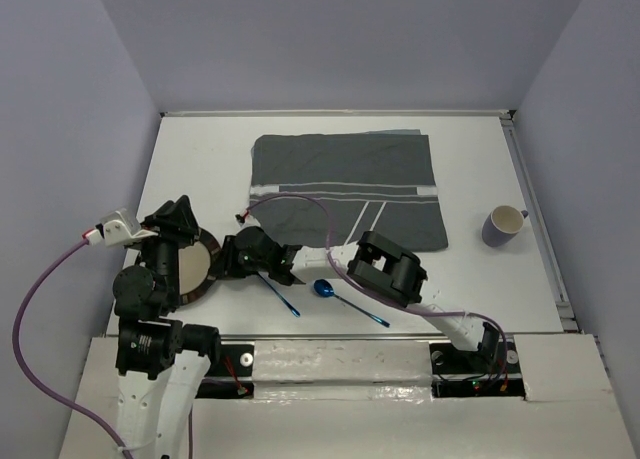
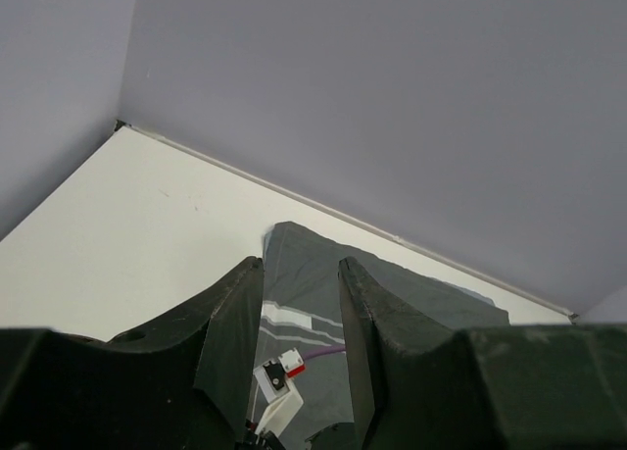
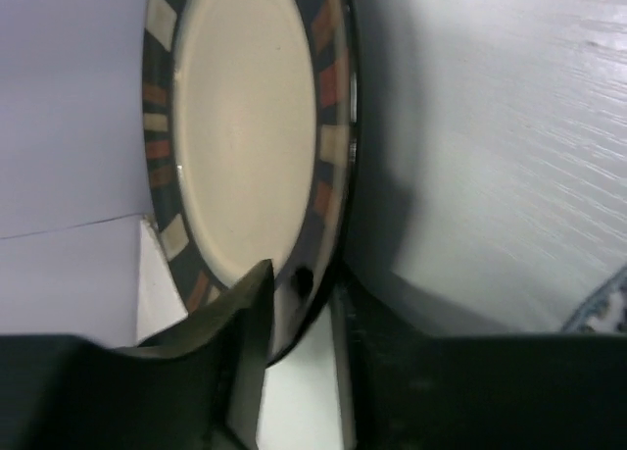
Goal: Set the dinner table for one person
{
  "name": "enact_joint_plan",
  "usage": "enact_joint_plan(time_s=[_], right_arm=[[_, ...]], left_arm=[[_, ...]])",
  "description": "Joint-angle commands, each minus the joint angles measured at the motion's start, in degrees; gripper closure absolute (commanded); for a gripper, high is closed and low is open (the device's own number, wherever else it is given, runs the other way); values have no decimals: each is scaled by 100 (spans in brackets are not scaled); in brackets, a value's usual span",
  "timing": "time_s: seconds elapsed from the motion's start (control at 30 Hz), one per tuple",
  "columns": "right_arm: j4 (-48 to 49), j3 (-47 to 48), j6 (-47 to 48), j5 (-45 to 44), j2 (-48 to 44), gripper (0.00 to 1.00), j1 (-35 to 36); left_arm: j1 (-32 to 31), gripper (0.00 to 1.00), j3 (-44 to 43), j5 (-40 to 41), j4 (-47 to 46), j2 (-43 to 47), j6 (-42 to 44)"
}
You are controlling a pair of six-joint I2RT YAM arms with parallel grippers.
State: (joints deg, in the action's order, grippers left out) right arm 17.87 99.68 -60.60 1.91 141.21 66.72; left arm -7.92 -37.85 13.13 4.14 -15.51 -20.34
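Observation:
A plate (image 1: 192,265) with a cream centre and a dark rim of orange and cream patches lies at the near left of the dinner table (image 1: 200,159), partly under my left arm. My right gripper (image 1: 229,259) reaches across to its right edge. In the right wrist view the plate (image 3: 245,126) has its rim between the closing fingers of the right gripper (image 3: 302,283). My left gripper (image 1: 180,217) hovers above the plate's far side. In its own view the left gripper (image 2: 301,264) is open and empty, facing the dark grey mat (image 2: 313,274).
The striped grey mat (image 1: 350,184) lies at the table's middle back. A blue spoon (image 1: 345,302) and a second blue utensil (image 1: 280,295) lie in front of the mat. A lilac mug (image 1: 503,225) stands at the right, near the table's side rail (image 1: 540,229).

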Motion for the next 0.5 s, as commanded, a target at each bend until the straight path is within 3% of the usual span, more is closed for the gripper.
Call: enact_joint_plan(time_s=[0.0, 0.07, 0.13, 0.47], right_arm=[[339, -9, -66, -156, 100, 76, 25], [568, -273, -22, -165, 13, 91, 25], [665, -309, 213, -165, -58, 97, 25], [1350, -747, 1691, -103, -734, 100, -27]], left_arm=[[-51, 53, -12, -47, -291, 30, 100], [-69, 53, -12, -56, -300, 21, 100], [-69, 53, -12, -56, -291, 13, 109], [-69, 53, -30, 41, -309, 30, 153]])
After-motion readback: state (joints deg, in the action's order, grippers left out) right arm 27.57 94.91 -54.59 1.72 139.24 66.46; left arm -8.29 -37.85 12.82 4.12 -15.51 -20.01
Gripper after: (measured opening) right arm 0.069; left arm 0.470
